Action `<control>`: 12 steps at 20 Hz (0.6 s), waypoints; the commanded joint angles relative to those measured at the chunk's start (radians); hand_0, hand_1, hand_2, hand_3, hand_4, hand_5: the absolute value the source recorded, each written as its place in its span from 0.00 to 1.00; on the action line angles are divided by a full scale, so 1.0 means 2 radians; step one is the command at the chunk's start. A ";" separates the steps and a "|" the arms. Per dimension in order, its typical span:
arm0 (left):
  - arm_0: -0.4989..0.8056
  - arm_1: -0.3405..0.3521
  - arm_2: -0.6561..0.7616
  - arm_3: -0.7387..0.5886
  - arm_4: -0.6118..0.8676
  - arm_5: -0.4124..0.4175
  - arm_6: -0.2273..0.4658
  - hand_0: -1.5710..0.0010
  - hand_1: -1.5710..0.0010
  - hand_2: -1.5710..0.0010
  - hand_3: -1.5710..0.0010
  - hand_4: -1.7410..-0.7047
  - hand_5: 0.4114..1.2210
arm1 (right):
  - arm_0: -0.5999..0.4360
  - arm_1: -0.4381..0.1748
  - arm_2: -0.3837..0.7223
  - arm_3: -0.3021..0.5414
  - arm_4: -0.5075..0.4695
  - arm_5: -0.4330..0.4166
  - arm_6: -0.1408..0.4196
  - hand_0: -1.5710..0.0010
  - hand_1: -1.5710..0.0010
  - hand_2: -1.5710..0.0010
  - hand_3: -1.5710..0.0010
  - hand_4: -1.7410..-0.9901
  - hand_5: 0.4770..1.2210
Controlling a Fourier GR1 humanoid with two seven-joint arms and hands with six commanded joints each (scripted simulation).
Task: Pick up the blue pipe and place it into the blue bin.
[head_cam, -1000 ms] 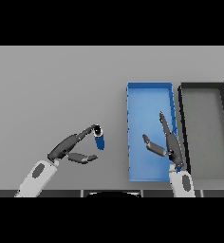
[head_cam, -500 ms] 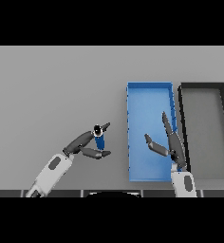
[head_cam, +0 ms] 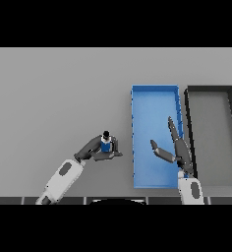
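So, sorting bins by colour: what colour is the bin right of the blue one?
Black, with a grey floor, best seen in the head view.

The place reads as a bare test bench rather than a home or shop: a plain grey desk carries only a blue bin and, just beside it, a black bin.

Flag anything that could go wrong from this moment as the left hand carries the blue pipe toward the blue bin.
1. The left hand holds the blue pipe only between curled fingers and thumb, so it could slip out before reaching the blue bin.
2. The right hand hangs open over the bin, so the two hands might collide.
3. The black bin stands directly beside it; overshooting may drop the pipe there.
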 commanded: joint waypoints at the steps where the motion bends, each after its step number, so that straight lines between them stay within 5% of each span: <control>1: 0.003 0.001 -0.005 0.000 0.000 -0.004 -0.011 0.35 0.29 0.27 0.30 0.17 0.77 | -0.004 0.003 0.003 -0.005 0.003 -0.004 0.004 1.00 1.00 1.00 1.00 0.73 0.17; 4: 0.008 0.003 -0.015 0.001 -0.009 0.008 -0.046 0.18 0.15 0.14 0.19 0.09 0.88 | -0.004 0.001 0.003 0.001 0.005 -0.003 0.006 1.00 1.00 1.00 1.00 0.73 0.17; 12: -0.007 -0.010 -0.013 -0.067 0.011 0.030 -0.021 0.03 0.02 0.02 0.07 0.02 0.98 | -0.001 0.002 0.004 0.000 0.011 -0.006 0.001 1.00 1.00 1.00 1.00 0.75 0.17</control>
